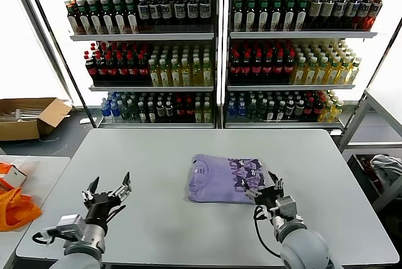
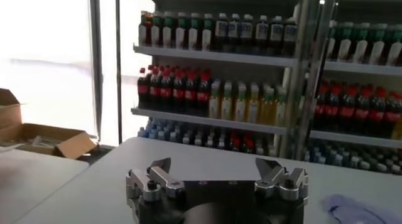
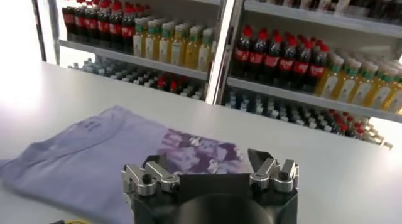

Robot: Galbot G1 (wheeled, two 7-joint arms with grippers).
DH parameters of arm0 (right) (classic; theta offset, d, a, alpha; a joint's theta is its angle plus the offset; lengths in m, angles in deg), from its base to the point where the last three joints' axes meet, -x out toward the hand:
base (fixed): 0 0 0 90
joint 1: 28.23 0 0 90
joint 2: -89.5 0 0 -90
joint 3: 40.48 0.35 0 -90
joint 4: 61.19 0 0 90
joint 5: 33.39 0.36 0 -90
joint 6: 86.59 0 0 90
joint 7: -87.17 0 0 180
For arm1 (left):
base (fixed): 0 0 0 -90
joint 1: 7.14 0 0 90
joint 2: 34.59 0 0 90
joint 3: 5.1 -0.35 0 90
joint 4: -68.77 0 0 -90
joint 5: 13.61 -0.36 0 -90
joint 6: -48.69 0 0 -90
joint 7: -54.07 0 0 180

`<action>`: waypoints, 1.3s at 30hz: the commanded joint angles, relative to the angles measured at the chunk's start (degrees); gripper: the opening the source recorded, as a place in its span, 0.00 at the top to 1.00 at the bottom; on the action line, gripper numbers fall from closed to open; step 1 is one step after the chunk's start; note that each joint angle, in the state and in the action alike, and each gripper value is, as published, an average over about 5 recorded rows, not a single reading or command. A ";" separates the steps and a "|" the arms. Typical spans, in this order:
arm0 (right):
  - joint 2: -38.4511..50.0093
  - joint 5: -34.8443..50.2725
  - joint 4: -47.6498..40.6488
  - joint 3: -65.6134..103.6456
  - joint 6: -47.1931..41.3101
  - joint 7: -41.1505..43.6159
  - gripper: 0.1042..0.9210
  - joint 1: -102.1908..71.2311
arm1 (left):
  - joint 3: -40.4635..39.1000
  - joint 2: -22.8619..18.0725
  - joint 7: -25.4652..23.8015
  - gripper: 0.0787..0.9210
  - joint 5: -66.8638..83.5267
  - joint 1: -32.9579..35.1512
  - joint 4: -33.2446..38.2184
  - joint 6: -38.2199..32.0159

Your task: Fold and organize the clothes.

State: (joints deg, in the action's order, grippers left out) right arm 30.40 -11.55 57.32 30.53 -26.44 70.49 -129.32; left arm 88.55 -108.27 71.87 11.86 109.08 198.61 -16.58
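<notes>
A folded lavender T-shirt [image 1: 225, 178] with a dark printed graphic and a neck label lies on the grey table [image 1: 157, 156], right of the middle. It also shows in the right wrist view [image 3: 94, 156]. My right gripper [image 1: 266, 186] is open and empty at the shirt's near right corner, well above the fabric edge; in its own view [image 3: 209, 163] the jaws stand wide apart over the graphic. My left gripper [image 1: 109, 185] is open and empty over bare table at the near left, well apart from the shirt. A sliver of the shirt [image 2: 361, 209] shows in the left wrist view.
Shelves of bottled drinks [image 1: 213, 49] stand behind the table. A cardboard box [image 1: 28, 117] lies on the floor at far left. An orange bag [image 1: 12, 203] sits on a side table at left. A metal rack with cloth [image 1: 384, 168] stands at right.
</notes>
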 commanded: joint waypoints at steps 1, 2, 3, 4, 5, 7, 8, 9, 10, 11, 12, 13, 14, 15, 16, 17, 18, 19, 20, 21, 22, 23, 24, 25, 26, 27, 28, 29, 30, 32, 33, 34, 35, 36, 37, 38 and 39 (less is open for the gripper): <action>-3.67 0.89 2.67 -2.67 0.20 -1.98 0.12 -5.30 | 9.62 0.08 0.19 0.12 4.86 3.48 6.68 1.07; -3.86 1.78 2.08 -2.47 0.39 -1.90 0.12 -4.82 | 9.48 -0.13 0.18 0.12 4.60 3.80 6.81 1.15; -4.14 2.58 1.37 -2.13 0.63 -1.72 0.12 -4.24 | 9.30 -0.35 0.15 0.12 4.28 4.19 6.68 1.12; -4.47 3.24 0.69 -1.73 0.83 -1.53 0.12 -3.65 | 9.11 -0.57 0.13 0.12 3.97 4.64 6.41 1.03; -4.82 3.82 0.03 -1.32 1.04 -1.31 0.12 -3.10 | 8.92 -0.82 0.10 0.12 3.63 5.15 6.04 0.86; -5.49 5.00 -1.45 -0.36 1.37 -1.11 0.12 -2.17 | 8.61 -1.29 -0.03 0.12 3.01 6.12 5.17 0.39; -5.75 5.68 -1.99 0.06 1.36 -1.26 0.12 -1.90 | 8.54 -1.49 -0.09 0.12 2.74 6.47 4.82 0.18; -5.97 6.42 -2.58 0.50 1.31 -1.47 0.12 -1.72 | 8.51 -1.67 -0.15 0.12 2.49 6.72 4.51 0.00; -6.15 7.07 -3.18 0.94 1.24 -1.68 0.12 -1.62 | 8.54 -1.77 -0.19 0.12 2.29 6.81 4.24 -0.13; -6.28 7.40 -3.66 1.30 1.20 -1.83 0.12 -1.64 | 8.61 -1.79 -0.18 0.12 2.17 6.76 4.06 -0.19; -6.42 7.69 -4.24 1.71 1.16 -1.97 0.12 -1.69 | 8.72 -1.78 -0.15 0.12 2.07 6.62 3.87 -0.19; -6.54 7.97 -4.81 2.08 1.14 -2.10 0.12 -1.77 | 8.82 -1.71 -0.12 0.12 2.06 6.44 3.73 -0.17; -6.63 8.27 -5.33 2.37 1.08 -2.17 0.12 -1.84 | 8.90 -1.64 -0.09 0.12 2.06 6.28 3.61 -0.14; -6.70 8.82 -5.80 2.61 0.92 -2.36 0.12 -1.91 | 8.94 -1.59 -0.07 0.12 2.05 6.10 3.47 -0.11; -6.75 9.50 -6.18 2.77 0.68 -2.61 0.12 -1.95 | 8.93 -1.55 -0.06 0.12 2.04 5.96 3.34 -0.09; -6.76 10.29 -6.40 2.83 0.39 -2.91 0.12 -1.98 | 8.85 -1.55 -0.06 0.12 2.01 5.88 3.22 -0.08; -6.77 11.15 -6.50 2.87 -0.04 -3.29 0.12 -2.01 | 8.77 -1.58 -0.07 0.12 1.96 5.80 3.09 -0.09; -6.80 12.03 -6.52 2.93 -0.44 -3.69 0.12 -2.02 | 8.70 -1.62 -0.08 0.12 1.91 5.73 2.96 -0.09; -6.84 12.90 -6.45 3.03 -0.85 -4.04 0.12 -2.01 | 8.64 -1.66 -0.09 0.12 1.88 5.69 2.86 -0.11; -6.87 14.07 -6.34 3.20 -1.29 -4.47 0.12 -1.97 | 8.62 -1.68 -0.10 0.12 1.85 5.65 2.77 -0.12; -6.90 15.28 -6.25 3.39 -1.72 -4.82 0.12 -1.92 | 8.65 -1.68 -0.12 0.12 1.84 5.63 2.70 -0.13; -6.91 16.38 -6.22 3.59 -1.97 -5.03 0.12 -1.85 | 8.71 -1.65 -0.13 0.12 1.86 5.63 2.68 -0.14; -6.92 17.30 -6.22 3.76 -2.17 -5.21 0.12 -1.79 | 8.79 -1.60 -0.14 0.12 1.89 5.64 2.69 -0.13; -6.93 17.91 -6.19 3.96 -2.15 -5.29 0.12 -1.73 | 8.89 -1.53 -0.15 0.12 1.92 5.66 2.75 -0.12; -6.92 18.11 -6.05 4.18 -2.02 -5.21 0.12 -1.71 | 9.02 -1.46 -0.15 0.12 1.96 5.69 2.86 -0.11; -6.92 18.23 -5.51 4.58 -1.89 -5.12 0.12 -1.74 | 9.15 -1.40 -0.16 0.12 1.99 5.75 3.02 -0.10; -6.92 18.42 -4.63 5.19 -1.81 -5.07 0.12 -1.83 | 9.24 -1.34 -0.17 0.12 2.01 5.83 3.20 -0.08; -6.90 18.77 -3.42 6.05 -1.82 -5.03 0.12 -1.98 | 9.32 -1.30 -0.18 0.12 2.01 5.95 3.41 -0.08; -6.83 19.45 -1.97 7.13 -2.00 -5.05 0.12 -2.17 | 9.37 -1.29 -0.20 0.12 2.01 6.09 3.64 -0.08; -6.61 21.56 1.22 9.96 -2.63 -5.38 0.12 -2.62 | 9.41 -1.31 -0.26 0.12 1.98 6.38 4.15 -0.10; -6.41 22.15 2.70 11.57 -2.85 -5.52 0.12 -2.87 | 9.44 -1.35 -0.30 0.12 1.93 6.51 4.44 -0.12; -6.18 22.27 4.02 13.06 -2.98 -5.63 0.12 -3.11 | 9.45 -1.42 -0.35 0.12 1.83 6.63 4.74 -0.19; -5.87 21.51 5.18 14.60 -2.85 -5.60 0.12 -3.40 | 9.45 -1.51 -0.45 0.12 1.62 6.72 5.08 -0.29; -5.49 19.71 6.03 16.03 -2.41 -5.41 0.12 -3.76 | 9.41 -1.61 -0.64 0.12 1.40 6.79 5.41 -0.59; -5.00 17.06 6.64 17.59 -1.69 -5.09 0.12 -4.20 | 9.35 -1.73 -0.94 0.12 1.20 6.86 5.76 -1.07; -4.43 14.38 6.93 18.93 -0.77 -4.79 0.12 -4.71 | 9.25 -1.87 -1.34 0.12 1.04 6.92 6.08 -1.70; -3.86 11.66 7.03 20.23 0.14 -4.50 0.12 -5.24 | 9.11 -2.05 -1.83 0.12 0.94 6.97 6.37 -2.59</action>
State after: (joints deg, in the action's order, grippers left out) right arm 24.56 5.66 56.85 39.10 -28.31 65.67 -132.38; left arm 97.69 -109.82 71.34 13.52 115.56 203.08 -16.92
